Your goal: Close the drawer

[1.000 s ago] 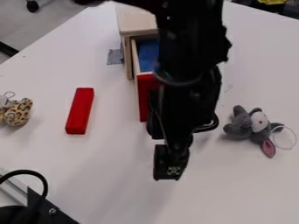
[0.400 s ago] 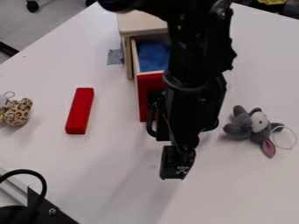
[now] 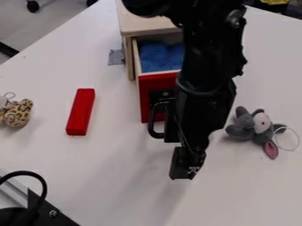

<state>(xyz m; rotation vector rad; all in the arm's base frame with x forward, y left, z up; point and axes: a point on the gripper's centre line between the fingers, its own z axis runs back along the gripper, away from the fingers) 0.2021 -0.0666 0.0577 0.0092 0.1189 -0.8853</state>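
Drawer (image 3: 158, 83) standing open behind it, the claw (image 3: 187, 167) is hanging nearest; it's holding nothing, though its opening I can't tell. Beyond, the handle (image 3: 152, 127) is jutting from a stiff, probably light front, likely suiting a flat push toward the wooden cabinet (image 3: 144, 26) standing by the table's (image 3: 118, 176) far edge.

Block (image 3: 80, 111): red, on the white table (image 3: 106, 176)
Spotted toy (image 3: 17, 113): left of the block
Grey toy (image 3: 243, 129): over right, pink ear
Cable (image 3: 36, 173): black, curved, lower left
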